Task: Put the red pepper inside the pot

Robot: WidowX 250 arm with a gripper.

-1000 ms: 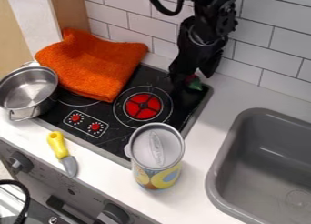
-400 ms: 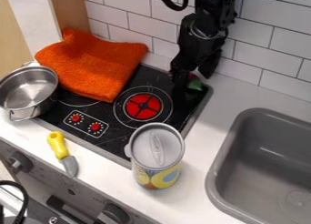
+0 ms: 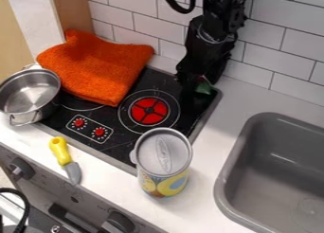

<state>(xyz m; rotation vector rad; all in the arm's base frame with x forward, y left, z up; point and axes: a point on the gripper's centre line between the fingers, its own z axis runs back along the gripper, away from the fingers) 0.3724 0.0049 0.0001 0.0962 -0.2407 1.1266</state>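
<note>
So the black gripper (image 3: 197, 80) is hanging down over the back right part of the black stove top (image 3: 117, 119), right at the red pepper (image 3: 203, 88), which is partly hidden by it. You can see a bit of red and a green patch poking out low on the right side. Honestly can't tell if the gripper is spread or pinching the pepper, too much dark stuff overlapping there. Pepper's definitely outside the pot though, over by the far right edge of the stove top. The shiny metal pot (image 3: 45, 108) is way over at the left, sitting upright with its open top facing up. There's a rumpled orange towel (image 3: 95, 66) draped over the back left part of the stove top, between pot and gripper. Down front, a toy knife (image 3: 60, 150) with a yellow handle lies on the white counter (image 3: 212, 154), grey blade towards the bottom of the view. A big can (image 3: 163, 161) stands upright by the near right corner of the stove top, and the grey sink (image 3: 252, 125) is off to the right
</note>
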